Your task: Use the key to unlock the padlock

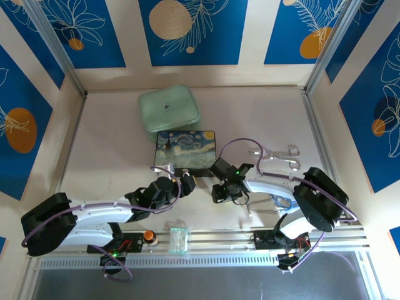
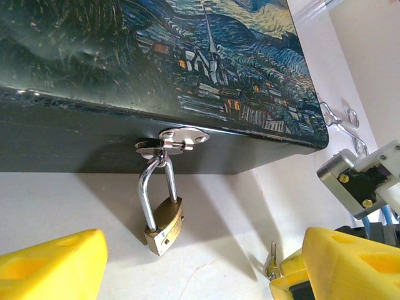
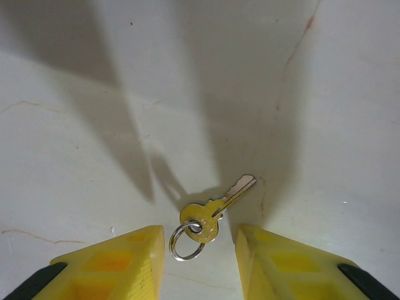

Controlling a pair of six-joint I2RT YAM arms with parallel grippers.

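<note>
Padlock (image 2: 164, 225): lower centre of the left wrist view, shackle hooked through the latch (image 2: 175, 140) on the painted box (image 2: 156, 62), body tilted.
Left gripper (image 2: 194, 265): jaws apart, empty, just below the padlock in frame.
Key (image 3: 215, 209): lower centre of the right wrist view, flat on the table (image 3: 94, 125), small ring (image 3: 185, 242) attached.
Right gripper (image 3: 199, 250): jaws apart, flanking the ring end.

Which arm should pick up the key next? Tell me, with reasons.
Right. The key lies on the table inside the open right pincer. The left pincer, also open, faces the padlock hanging from the box latch instead.
</note>
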